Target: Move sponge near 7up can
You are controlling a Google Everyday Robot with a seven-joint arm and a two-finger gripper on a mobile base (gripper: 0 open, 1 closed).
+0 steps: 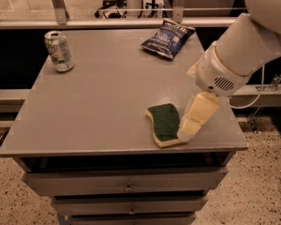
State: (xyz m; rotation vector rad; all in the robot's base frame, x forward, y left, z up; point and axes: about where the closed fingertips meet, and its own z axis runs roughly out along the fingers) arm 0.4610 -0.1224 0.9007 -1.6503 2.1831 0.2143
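Observation:
The sponge (164, 122), dark green on top with a pale yellow base, lies flat near the front right of the grey table (98, 102). The 7up can (59, 51), white and green with a silver top, stands upright at the far left corner, well apart from the sponge. My gripper (187, 130) hangs from the white arm coming in from the right. Its tip is right at the sponge's right edge and covers part of it.
A crinkled blue chip bag (167, 38) lies at the table's far right. The table is a cabinet with drawers (126, 184) below its front edge. A railing (131, 22) and dark gap run behind the table.

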